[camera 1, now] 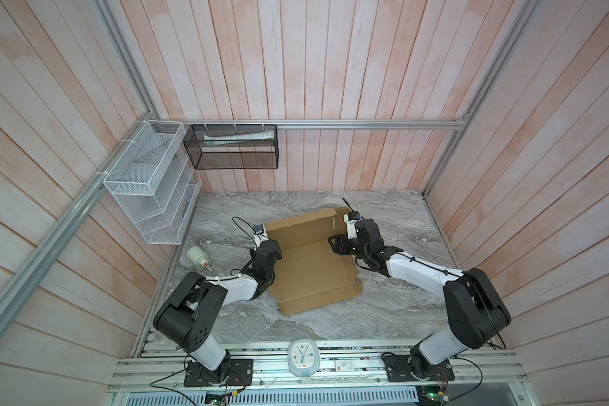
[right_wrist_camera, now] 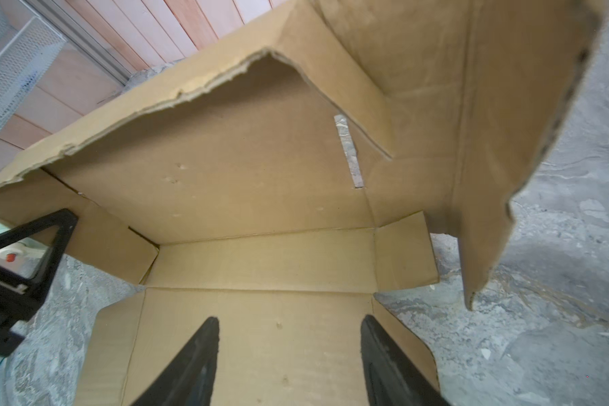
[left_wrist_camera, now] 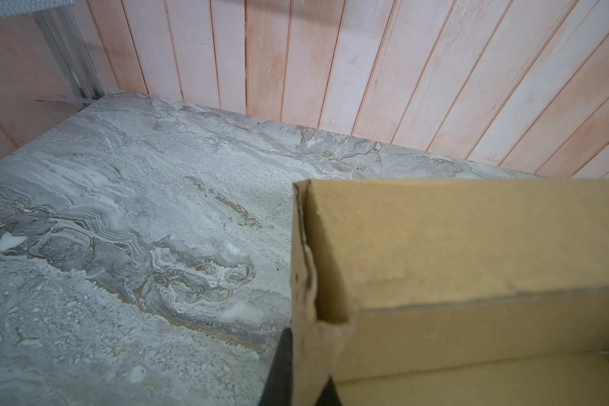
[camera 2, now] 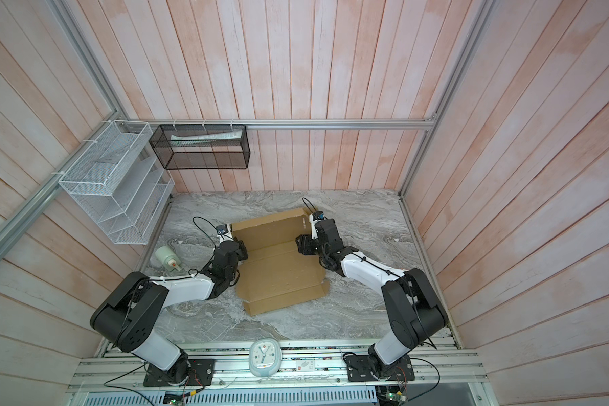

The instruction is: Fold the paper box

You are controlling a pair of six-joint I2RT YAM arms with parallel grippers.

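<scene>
The paper box (camera 1: 313, 270) (camera 2: 282, 274) is a brown cardboard sheet, partly folded, in the middle of the marble table. Its far panel (camera 1: 299, 226) is tilted up, and the near flap lies flat. My left gripper (camera 1: 277, 250) (left_wrist_camera: 305, 365) is at the box's left edge. It is shut on a raised side flap (left_wrist_camera: 306, 281), with one black finger on each face. My right gripper (camera 1: 334, 244) (right_wrist_camera: 289, 320) hovers open over the base panel (right_wrist_camera: 282, 351) from the right, with nothing between its fingers. A bent right flap (right_wrist_camera: 489, 140) hangs close to the right wrist camera.
A white bottle with an orange tip (camera 1: 198, 258) lies on the table to the left of my left arm. A pale clock (camera 1: 303, 358) sits on the front rail. A white wire rack (camera 1: 148, 182) and a black mesh basket (camera 1: 232, 146) hang on the walls at the back left.
</scene>
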